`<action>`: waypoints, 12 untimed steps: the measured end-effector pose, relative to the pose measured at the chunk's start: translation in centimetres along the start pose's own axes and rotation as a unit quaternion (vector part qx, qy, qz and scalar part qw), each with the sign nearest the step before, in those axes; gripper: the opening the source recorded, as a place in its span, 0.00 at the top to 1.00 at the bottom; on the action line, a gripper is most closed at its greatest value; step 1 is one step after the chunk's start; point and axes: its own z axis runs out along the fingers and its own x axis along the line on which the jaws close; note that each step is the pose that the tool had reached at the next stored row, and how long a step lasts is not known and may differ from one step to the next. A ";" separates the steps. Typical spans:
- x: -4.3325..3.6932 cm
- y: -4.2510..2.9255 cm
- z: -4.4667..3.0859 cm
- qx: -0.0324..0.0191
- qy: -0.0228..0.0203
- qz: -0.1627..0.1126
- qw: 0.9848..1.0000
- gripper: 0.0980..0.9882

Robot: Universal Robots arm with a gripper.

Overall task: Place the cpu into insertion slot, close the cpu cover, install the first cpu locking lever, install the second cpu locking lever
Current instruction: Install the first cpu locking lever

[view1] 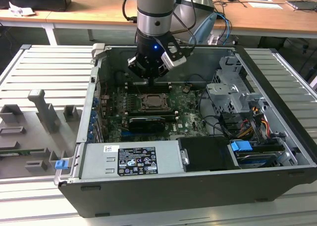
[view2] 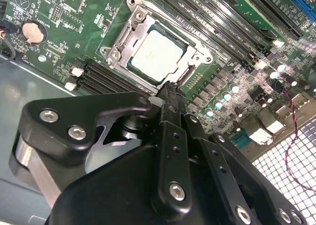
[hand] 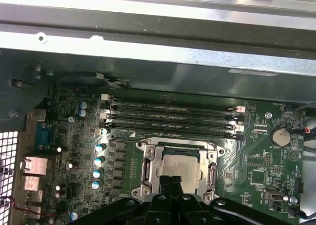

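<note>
The cpu (view2: 157,55) already sits in the insertion slot (view1: 154,102), and the cpu cover (view2: 123,37) seems folded down around it. The gripper (view1: 150,81), fingers together and empty, hangs just above; in the exterior view the slot is at its six o'clock. Locking looks undone, though I cannot be sure.

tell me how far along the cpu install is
Done: the cpu sits in the insertion slot, with the cpu cover lowered around it. In hand: the gripper, shut, is at the cover's edge beside the cpu. Left: the locking levers; I cannot tell whether either is latched.
</note>
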 end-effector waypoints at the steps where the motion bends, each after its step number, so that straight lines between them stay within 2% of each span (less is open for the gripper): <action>1: 0.04 0.00 0.01 0.000 0.000 0.000 1.000 0.99; 12: 0.36 0.03 0.09 0.000 0.000 0.000 1.000 0.99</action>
